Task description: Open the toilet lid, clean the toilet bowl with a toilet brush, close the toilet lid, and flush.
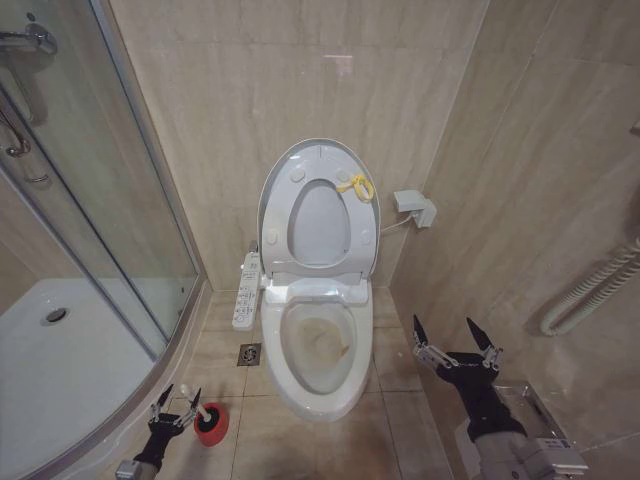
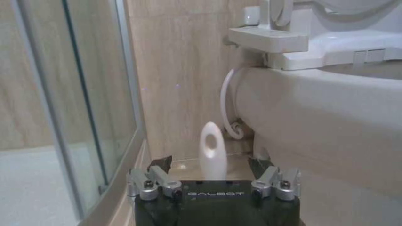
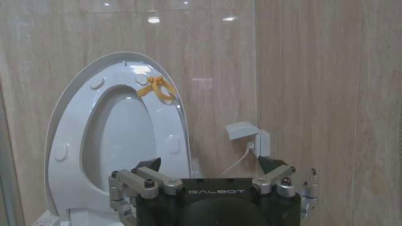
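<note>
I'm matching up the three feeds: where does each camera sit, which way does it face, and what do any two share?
Head view: high on the robot, looking down at the toilet bowl and raised toilet lid; left gripper and right gripper show.
Left wrist view: low near the floor, facing the toilet brush handle between its open fingers.
Right wrist view: facing the lid's yellow loop.
Head and right wrist views share lid and loop.

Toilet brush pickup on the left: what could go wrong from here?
The left gripper is open around the toilet brush handle, close to the shower glass; a skewed close could tip the red holder. The toilet lid stands upright with the seat; either might fall during scrubbing.
</note>
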{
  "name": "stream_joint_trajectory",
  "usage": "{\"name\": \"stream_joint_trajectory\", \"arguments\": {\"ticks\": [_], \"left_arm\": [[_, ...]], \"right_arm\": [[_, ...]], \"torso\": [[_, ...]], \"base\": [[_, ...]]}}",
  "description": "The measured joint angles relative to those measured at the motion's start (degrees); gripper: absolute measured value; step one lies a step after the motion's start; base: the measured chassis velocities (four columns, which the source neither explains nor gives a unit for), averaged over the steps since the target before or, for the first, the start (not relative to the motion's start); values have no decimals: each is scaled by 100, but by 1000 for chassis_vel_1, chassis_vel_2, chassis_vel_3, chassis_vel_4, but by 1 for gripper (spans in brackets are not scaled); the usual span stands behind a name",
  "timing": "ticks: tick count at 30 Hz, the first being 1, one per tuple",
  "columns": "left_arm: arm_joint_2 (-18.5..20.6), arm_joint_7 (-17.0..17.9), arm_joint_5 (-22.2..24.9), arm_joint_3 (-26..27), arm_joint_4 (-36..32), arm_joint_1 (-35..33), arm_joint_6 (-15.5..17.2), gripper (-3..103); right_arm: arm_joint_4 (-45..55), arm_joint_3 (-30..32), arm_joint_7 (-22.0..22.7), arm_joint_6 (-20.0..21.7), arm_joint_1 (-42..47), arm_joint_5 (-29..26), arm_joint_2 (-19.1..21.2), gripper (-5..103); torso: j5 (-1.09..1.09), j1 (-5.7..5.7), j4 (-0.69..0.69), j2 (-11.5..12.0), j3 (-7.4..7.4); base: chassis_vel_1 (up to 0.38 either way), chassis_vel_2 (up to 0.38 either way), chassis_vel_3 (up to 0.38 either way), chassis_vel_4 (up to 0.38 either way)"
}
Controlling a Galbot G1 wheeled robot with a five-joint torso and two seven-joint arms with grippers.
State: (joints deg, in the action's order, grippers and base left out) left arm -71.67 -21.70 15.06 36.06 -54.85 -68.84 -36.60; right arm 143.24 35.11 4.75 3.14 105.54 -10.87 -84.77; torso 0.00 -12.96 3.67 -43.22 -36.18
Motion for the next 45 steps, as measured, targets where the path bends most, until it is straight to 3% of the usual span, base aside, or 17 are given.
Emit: {"name": "stream_joint_trajectory", "arguments": {"ticks": [11,12,18,19,25,26,35,43,45], "left_arm": [[-21,-177,-96,-9,76,67,-83,84],[-23,-215,-86,2,79,49,-109,66],[-6,-261,15,25,89,-6,-149,66],[0,-272,42,31,94,-10,-158,39],[20,-287,100,47,105,-31,-191,39],[24,-287,111,56,105,-47,-204,26],[55,-336,388,105,-52,-227,-233,26],[70,-224,825,236,-918,-651,-218,26],[76,-131,1036,327,-1443,-916,-140,26]], "right_arm": [[0,0,0,0,0,0,0,100],[0,0,0,0,0,0,0,100],[0,0,0,0,0,0,0,100],[0,0,0,0,0,0,0,100],[0,0,0,0,0,0,0,100],[0,0,0,0,0,0,0,100],[0,0,0,0,0,0,0,100],[0,0,0,0,0,0,0,100],[0,0,0,0,0,0,0,100]], "torso": [[0,0,0,0,1],[1,0,0,0,1],[0,0,0,0,1],[0,0,0,0,1],[0,0,0,0,1],[0,0,0,0,1],[0,0,0,0,0],[-1,0,0,0,0],[2,0,0,0,0]], "base": [[0,0,0,0],[0,0,0,0],[0,0,0,0],[0,0,0,0],[0,0,0,0],[0,0,0,0],[0,0,0,0],[0,0,0,0],[0,0,0,0]]}}
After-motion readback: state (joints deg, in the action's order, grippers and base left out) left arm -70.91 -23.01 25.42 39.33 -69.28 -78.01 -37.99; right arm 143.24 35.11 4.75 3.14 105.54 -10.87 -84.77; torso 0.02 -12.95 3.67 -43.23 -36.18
